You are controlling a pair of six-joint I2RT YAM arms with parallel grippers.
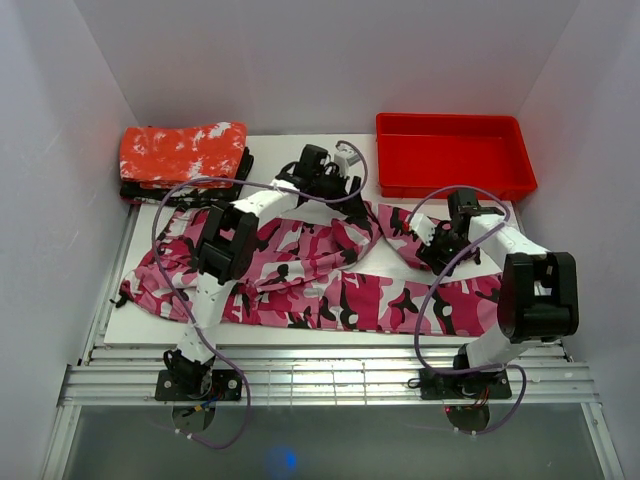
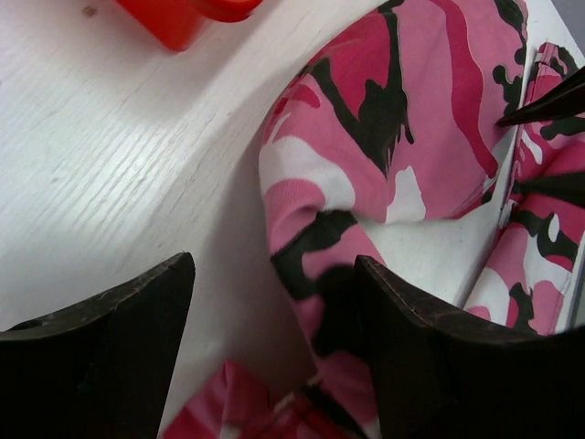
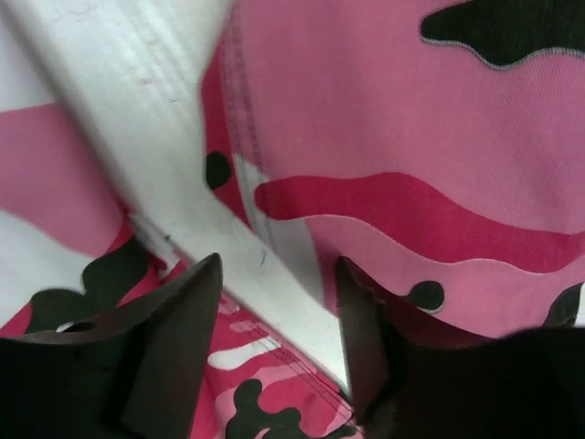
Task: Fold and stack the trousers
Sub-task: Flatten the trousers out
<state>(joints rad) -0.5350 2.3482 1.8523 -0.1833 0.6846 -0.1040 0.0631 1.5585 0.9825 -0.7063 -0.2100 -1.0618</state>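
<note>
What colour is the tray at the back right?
The tray is plain red; top external view shows it best.

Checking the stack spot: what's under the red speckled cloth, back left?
A dark layer shows under the red speckled cloth along its right and near edges. The rest is covered; what it is, I cannot tell.
</note>
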